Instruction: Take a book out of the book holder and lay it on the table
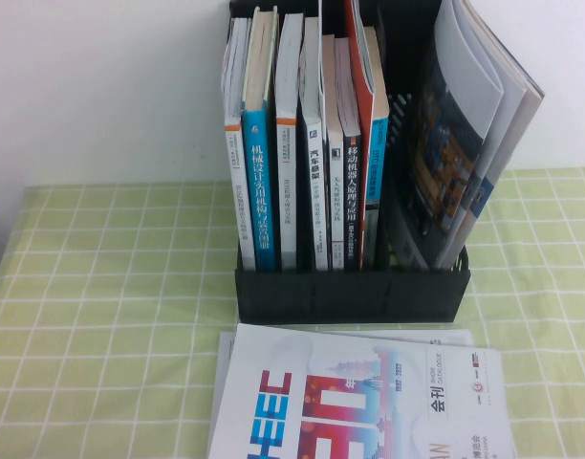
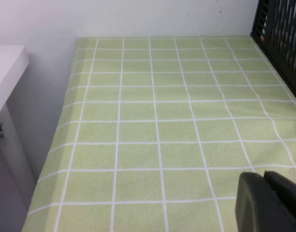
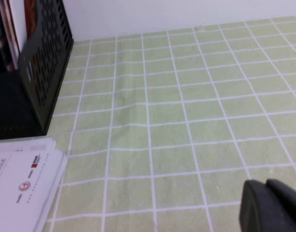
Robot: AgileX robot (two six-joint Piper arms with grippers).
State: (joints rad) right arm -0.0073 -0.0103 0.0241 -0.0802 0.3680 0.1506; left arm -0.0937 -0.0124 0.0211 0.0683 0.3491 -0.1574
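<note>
High view: book (image 1: 357,57) in book holder (image 1: 350,292); tools unseen.

Books (image 1: 302,143) stand in the book holder (image 1: 350,295) on the table (image 1: 101,316), a magazine (image 1: 359,402) lying before it.

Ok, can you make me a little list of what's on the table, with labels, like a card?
book holder: black rack at the table's back, slots full of upright books
book: red-orange, thin, upright in a middle slot
magazine: white, flat in front of the holder
table: green checked cloth
left gripper: over bare cloth, left of the holder, holding nothing
right gripper: over bare cloth, right of the holder, holding nothing
</note>
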